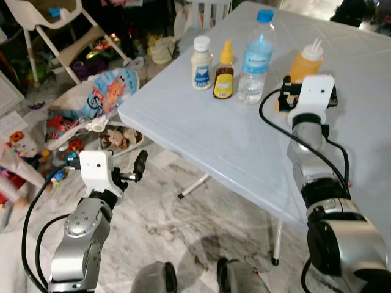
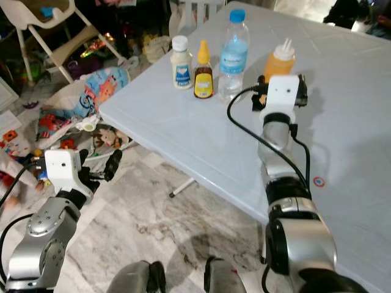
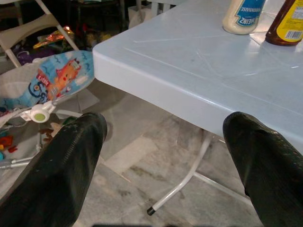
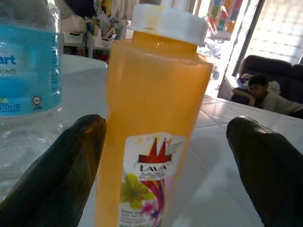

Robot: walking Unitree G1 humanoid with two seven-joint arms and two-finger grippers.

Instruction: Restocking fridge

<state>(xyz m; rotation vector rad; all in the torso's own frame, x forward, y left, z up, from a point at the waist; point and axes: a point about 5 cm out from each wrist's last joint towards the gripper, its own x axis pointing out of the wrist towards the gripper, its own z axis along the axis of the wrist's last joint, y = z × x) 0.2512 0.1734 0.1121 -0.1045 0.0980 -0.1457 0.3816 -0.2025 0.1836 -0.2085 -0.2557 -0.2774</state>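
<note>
Table, pale blue-white, juts a corner toward the robot's left, w/ bare marble floor below that edge and a thin white leg angling under it. Open tabletop runs between the near edge and a row of 4 containers around the middle of the table: mayo bottle, brown sauce bottle w/ yellow cap, water bottle w/ blue cap, and orange bottle w/ white cap on the robot's right end. Water bottle stands just beside the orange bottle, little room between them; the table past the orange bottle on the other side lies bare. Right gripper is up over the table at the orange bottle, jaws wide apart, the bottle upright between them. In the right wrist view one finger sits right at the bottle's side, maybe touching, can't tell; the other finger is well clear of it. Left gripper hovers low off the table corner, above the floor, jaws apart and holding nothing. Toys and a patterned baby bouncer clutter the floor farther to the left, beside a white high chair. A person lies on a dark sofa in the background.
</note>
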